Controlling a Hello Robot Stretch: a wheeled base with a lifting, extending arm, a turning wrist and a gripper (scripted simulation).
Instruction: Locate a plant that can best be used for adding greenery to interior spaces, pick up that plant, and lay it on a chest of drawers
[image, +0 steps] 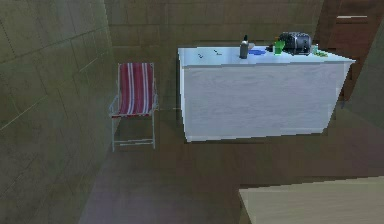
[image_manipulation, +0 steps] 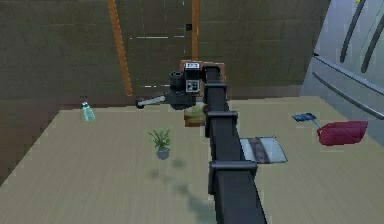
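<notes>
Pale beige wood makes the tabletop (image_manipulation: 90, 170) in the arm side view, smooth and matt. On it stands the plant (image_manipulation: 161, 142), a small spiky green tuft in a grey round pot, upright, just to the picture's left of the arm (image_manipulation: 232, 165), a dark square bar. The gripper (image_manipulation: 145, 103) sits farther up the picture than the plant, at the table's far edge. Its thin fingers (image_manipulation: 152, 101) have just bare wall and tabletop behind them, so it holds nothing.

A slim teal bottle (image_manipulation: 88, 112) stands near the far left edge. To the arm's right lie a flat grey-and-white item (image_manipulation: 266, 150), a small blue item (image_manipulation: 303, 117) and a red rounded one (image_manipulation: 342, 132). A steel-grey fridge (image_manipulation: 350, 60) rises at the right.

The forward view gives the room ahead. There a folding chair (image: 135, 92) with red and white striped fabric stands beside a white boxy counter (image: 260, 100). The counter carries a dark bottle (image: 245, 46), a blue dish (image: 258, 51) and a dark appliance (image: 295, 42).
</notes>
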